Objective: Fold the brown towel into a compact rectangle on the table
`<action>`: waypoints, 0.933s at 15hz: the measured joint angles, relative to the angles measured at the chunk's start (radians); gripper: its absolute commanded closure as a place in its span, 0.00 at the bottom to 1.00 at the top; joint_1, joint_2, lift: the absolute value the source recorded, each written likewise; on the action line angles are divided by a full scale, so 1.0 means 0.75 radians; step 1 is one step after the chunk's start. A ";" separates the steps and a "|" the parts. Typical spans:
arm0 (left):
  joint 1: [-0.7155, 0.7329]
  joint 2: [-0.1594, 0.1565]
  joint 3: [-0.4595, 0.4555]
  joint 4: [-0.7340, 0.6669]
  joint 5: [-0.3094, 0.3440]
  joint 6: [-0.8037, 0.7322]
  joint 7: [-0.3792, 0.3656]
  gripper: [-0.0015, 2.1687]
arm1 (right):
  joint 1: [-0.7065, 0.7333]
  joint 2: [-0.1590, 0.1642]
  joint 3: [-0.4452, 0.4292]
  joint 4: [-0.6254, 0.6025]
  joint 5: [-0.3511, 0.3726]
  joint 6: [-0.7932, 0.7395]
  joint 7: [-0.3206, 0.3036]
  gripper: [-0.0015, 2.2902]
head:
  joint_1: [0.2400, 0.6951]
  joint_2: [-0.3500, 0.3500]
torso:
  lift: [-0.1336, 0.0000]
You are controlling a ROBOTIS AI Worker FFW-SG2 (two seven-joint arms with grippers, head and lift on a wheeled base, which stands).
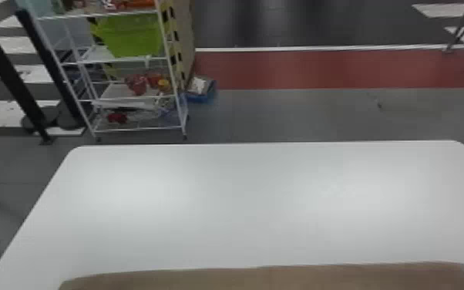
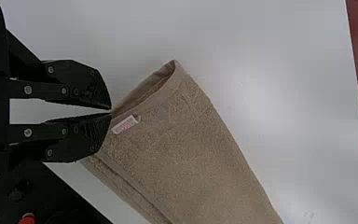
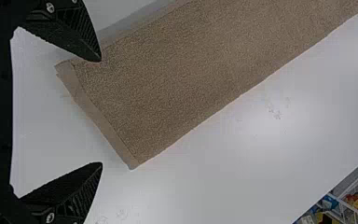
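In the head view, the brown towel (image 1: 266,278) lies as a long band along the near side of the smooth white tabletop (image 1: 242,200), its upper edge softly rounded. Past the tabletop's rounded corners stands a white metal rack (image 1: 127,59) holding an angular lime-green bin (image 1: 133,36), with a red strip of floor (image 1: 320,69) to the right of it.

In the left wrist view, the left claw (image 2: 111,111) has its fingertips together, pinching the towel's hemmed end. Just beside the tips, a small pale fabric tag (image 2: 124,124) sits on the nubbly terry. The folded layers gape in a narrow, pointed pocket next to the claw, while the rest of the towel stretches away from it.

In the right wrist view, the right claw (image 3: 101,112) has its fingers spread wide, with nothing gripped. The towel's other end, finished with a flat, smooth woven hem (image 3: 98,119), lies at the fingertips; one finger overlaps its edge in the view. The looped pile runs on beyond the claw, flat and straight-sided.
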 measured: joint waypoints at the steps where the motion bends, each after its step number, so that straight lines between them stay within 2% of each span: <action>1: -0.001 -0.001 -0.002 0.000 0.000 0.000 0.000 0.45 | 0.000 0.001 0.000 0.000 0.000 0.000 0.000 0.04 | 1.00 0.60 | 0.09; 11: -0.001 0.001 -0.006 0.000 0.000 0.000 0.000 0.45 | 0.000 0.006 -0.002 0.008 -0.001 -0.004 0.000 0.04 | 1.00 0.60 | 0.09; 12: -0.001 0.001 -0.006 0.000 0.000 0.000 0.000 0.19 | 0.000 0.006 -0.003 0.008 -0.001 -0.004 0.000 0.04 | 1.00 0.59 | 0.09; 13: -0.003 -0.003 -0.006 0.000 0.000 0.001 0.000 0.00 | 0.000 0.007 -0.003 0.008 -0.001 -0.003 0.000 0.04 | 1.00 0.59 | 0.09; 14: -0.009 -0.014 0.000 -0.003 -0.001 0.004 0.000 0.00 | 0.000 0.007 -0.003 0.008 -0.001 -0.003 0.000 0.04 | 1.00 0.59 | 0.09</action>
